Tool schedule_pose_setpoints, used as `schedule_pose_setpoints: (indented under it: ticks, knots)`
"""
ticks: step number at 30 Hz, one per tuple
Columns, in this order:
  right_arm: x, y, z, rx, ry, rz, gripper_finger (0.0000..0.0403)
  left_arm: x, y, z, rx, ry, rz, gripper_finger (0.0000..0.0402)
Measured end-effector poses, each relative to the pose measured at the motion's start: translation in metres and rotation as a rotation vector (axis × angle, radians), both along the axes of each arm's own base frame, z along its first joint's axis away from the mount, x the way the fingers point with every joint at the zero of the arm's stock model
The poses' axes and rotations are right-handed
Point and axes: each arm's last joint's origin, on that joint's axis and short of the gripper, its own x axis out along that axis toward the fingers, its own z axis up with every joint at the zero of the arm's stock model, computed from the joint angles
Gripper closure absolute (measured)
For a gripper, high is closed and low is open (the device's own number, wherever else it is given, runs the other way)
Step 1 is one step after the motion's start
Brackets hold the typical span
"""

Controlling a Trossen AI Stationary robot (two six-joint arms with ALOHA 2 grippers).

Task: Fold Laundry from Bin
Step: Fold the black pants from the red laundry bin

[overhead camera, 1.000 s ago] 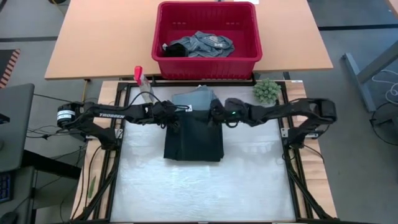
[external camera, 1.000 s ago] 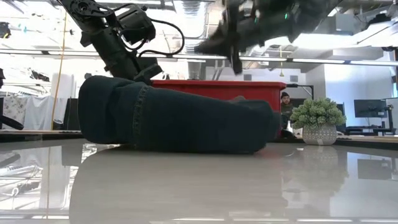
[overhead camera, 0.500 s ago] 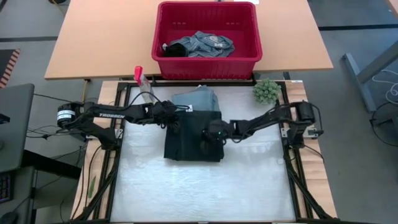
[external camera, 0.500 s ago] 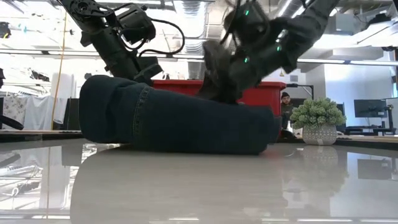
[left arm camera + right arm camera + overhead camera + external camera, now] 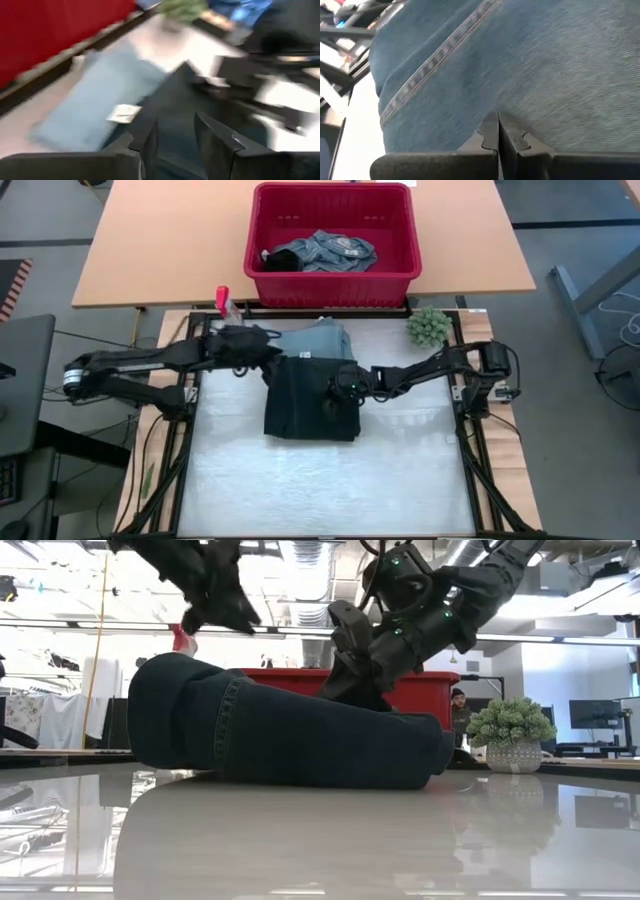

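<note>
Two grippers worked at one folded dark denim garment [image 5: 312, 398] on the white work surface [image 5: 330, 480]. Part of a lighter grey-blue garment [image 5: 312, 340] was covered by the dark one, so its full outline could not be made out. The right gripper [image 5: 338, 390] rested on the dark garment's top, right of centre, jaws closed together with nothing between them; its wrist view showed mostly denim weave and an orange-stitched seam. The left gripper [image 5: 262, 340] was raised off the dark garment's rear left corner, jaws narrowly apart and empty. Beyond the mat, the red bin [image 5: 331, 242] stood on the wooden table [image 5: 160, 240], holding crumpled faded denim laundry [image 5: 325, 250] partly hidden by its walls.
</note>
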Motion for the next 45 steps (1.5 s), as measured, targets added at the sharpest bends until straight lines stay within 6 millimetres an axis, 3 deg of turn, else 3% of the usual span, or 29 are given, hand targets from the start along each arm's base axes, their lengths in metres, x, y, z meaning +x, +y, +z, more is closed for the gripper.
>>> schedule_pose_setpoints:
  ticks: [4, 9, 15, 20, 24, 30, 35, 39, 42, 45]
  knots:
    - [-0.002, -0.007, 0.002, 0.026, 0.004, -0.020, 0.0382, -0.002, -0.027, -0.009, -0.108, -0.089, -0.244, 0.0274]
    - [-0.003, -0.013, 0.003, 0.044, -0.001, -0.025, 0.0382, 0.007, -0.071, -0.054, -0.186, -0.138, -0.457, 0.0274]
    - [-0.004, -0.018, 0.002, 0.076, 0.015, -0.046, 0.0382, 0.002, -0.092, -0.107, -0.204, -0.005, -0.373, 0.0289]
    - [-0.004, -0.018, 0.002, 0.092, 0.016, -0.050, 0.0382, -0.003, -0.092, -0.148, -0.281, 0.125, -0.222, 0.0299]
    - [-0.006, -0.018, 0.012, 0.148, -0.020, 0.044, 0.0375, 0.001, -0.091, -0.168, -0.337, 0.162, -0.166, 0.0306]
    - [-0.011, -0.027, 0.069, 0.083, -0.096, 0.127, 0.0354, 0.013, -0.096, -0.172, -0.377, 0.082, -0.245, 0.0314]
    - [-0.016, -0.051, 0.116, -0.067, 0.009, 0.137, 0.0336, 0.013, -0.097, -0.167, -0.379, 0.050, -0.277, 0.0315]
    - [-0.012, -0.068, 0.148, -0.131, 0.073, 0.183, 0.0289, 0.013, -0.097, -0.164, -0.366, 0.037, -0.291, 0.0315]
    - [-0.008, -0.095, 0.151, -0.060, 0.175, 0.256, 0.0236, 0.013, -0.097, -0.163, -0.380, 0.029, -0.271, 0.0315]
    - [-0.002, -0.125, 0.137, -0.054, 0.268, 0.326, 0.0177, 0.013, -0.096, -0.163, -0.400, 0.015, -0.235, 0.0316]
